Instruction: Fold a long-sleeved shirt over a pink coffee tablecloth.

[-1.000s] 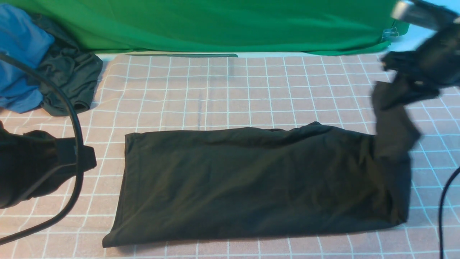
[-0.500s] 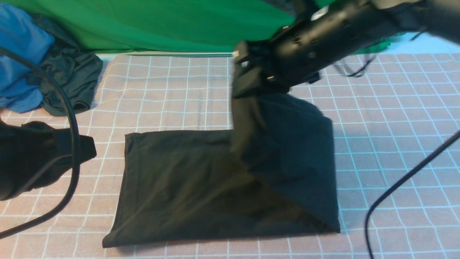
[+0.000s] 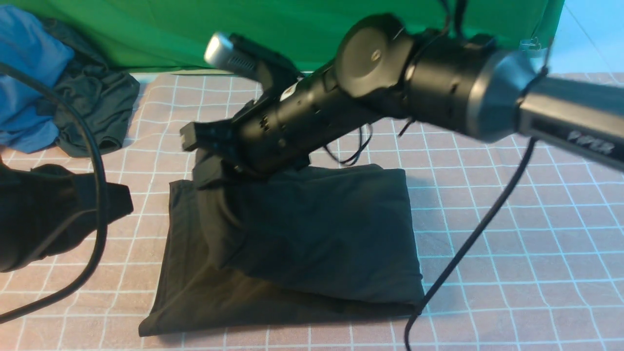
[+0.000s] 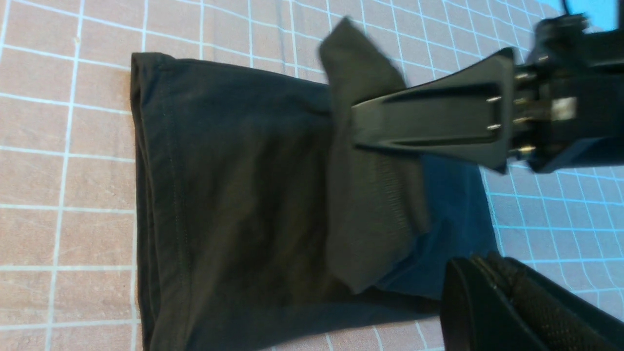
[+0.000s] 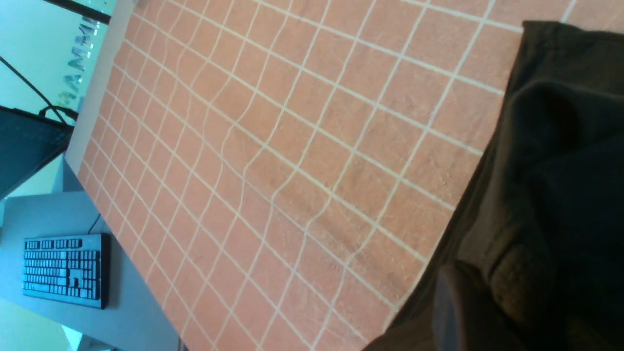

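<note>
The black long-sleeved shirt (image 3: pixel 317 234) lies on the pink grid tablecloth (image 3: pixel 512 195), its right half doubled over toward the left. No print shows. My right gripper (image 3: pixel 204 168) reaches across from the right and is shut on the folded-over edge, held just above the shirt's far left corner. The left wrist view shows that gripper (image 4: pixel 356 122) pinching a raised fold of the shirt (image 4: pixel 219 195). In the right wrist view, dark cloth (image 5: pixel 560 146) fills the space around the fingers (image 5: pixel 482 292). My left gripper (image 3: pixel 124 204) rests shut and empty left of the shirt, its fingertips (image 4: pixel 468 273) pressed together.
A blue garment (image 3: pixel 24 73) and a smaller dark grey garment (image 3: pixel 92 107) lie bunched at the back left. A green cloth (image 3: pixel 292 34) hangs along the back. The right arm's cable (image 3: pixel 468 243) trails over the shirt's right edge. A keyboard (image 5: pixel 63 270) sits on a desk beyond the table.
My right gripper has swept from the far right across to the left, carrying the shirt's right end over the rest. The left arm has stayed put.
</note>
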Action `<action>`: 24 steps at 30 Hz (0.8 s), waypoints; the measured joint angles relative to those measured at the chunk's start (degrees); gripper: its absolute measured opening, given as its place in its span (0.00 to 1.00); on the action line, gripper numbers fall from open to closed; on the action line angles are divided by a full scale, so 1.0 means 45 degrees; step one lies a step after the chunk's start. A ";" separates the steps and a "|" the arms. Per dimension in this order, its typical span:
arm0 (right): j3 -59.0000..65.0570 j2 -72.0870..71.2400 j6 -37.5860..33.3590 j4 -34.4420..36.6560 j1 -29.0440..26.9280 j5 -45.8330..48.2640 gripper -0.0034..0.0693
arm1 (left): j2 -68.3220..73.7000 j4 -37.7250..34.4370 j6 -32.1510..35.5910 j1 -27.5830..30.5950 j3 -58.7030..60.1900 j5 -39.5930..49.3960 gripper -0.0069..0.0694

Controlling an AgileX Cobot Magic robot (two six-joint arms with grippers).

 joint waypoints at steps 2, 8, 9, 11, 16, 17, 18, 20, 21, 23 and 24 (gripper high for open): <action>0.0000 0.0322 0.0000 0.0166 0.0173 -0.0435 0.20 | 0.0000 -0.0014 0.0000 0.0000 0.0000 0.0000 0.11; 0.0000 0.1175 0.0253 0.0345 0.0738 -0.1871 0.25 | 0.0000 -0.0040 0.0000 0.0000 0.0000 0.0000 0.11; -0.0014 0.1328 0.0434 0.0399 0.0839 -0.2088 0.29 | 0.0000 -0.0040 0.0000 0.0000 0.0000 0.0000 0.11; -0.0093 0.1524 0.0712 0.0464 0.0930 -0.2274 0.40 | 0.0000 -0.0040 0.0000 0.0000 0.0000 0.0000 0.11; -0.0434 0.1691 0.0636 0.0563 0.0911 -0.1979 0.66 | 0.0000 -0.0040 0.0000 0.0000 0.0000 0.0000 0.11; -0.0565 0.1691 0.0441 0.0563 0.0822 -0.1572 0.69 | 0.0000 -0.0040 0.0000 0.0000 0.0000 0.0000 0.11; -0.0728 0.1661 0.0179 0.0563 0.0696 -0.1071 0.70 | 0.0000 -0.0040 0.0000 0.0000 0.0000 0.0040 0.11; -0.1160 0.1487 -0.0544 0.0387 0.0255 0.0294 0.71 | 0.0039 -0.0040 -0.0035 0.0000 0.0000 0.0240 0.11; -0.1393 0.1361 -0.0796 0.0170 -0.0025 0.1025 0.70 | 0.0096 -0.0040 -0.0121 0.0000 0.0000 0.0381 0.11; -0.1825 0.1080 -0.1081 -0.0365 -0.0555 0.2072 0.63 | 0.0254 -0.0040 -0.0342 0.0000 0.0000 0.0642 0.11; -0.2106 0.0861 -0.1180 -0.0849 -0.0921 0.2802 0.55 | 0.0439 -0.0040 -0.0479 0.0000 0.0000 0.0798 0.11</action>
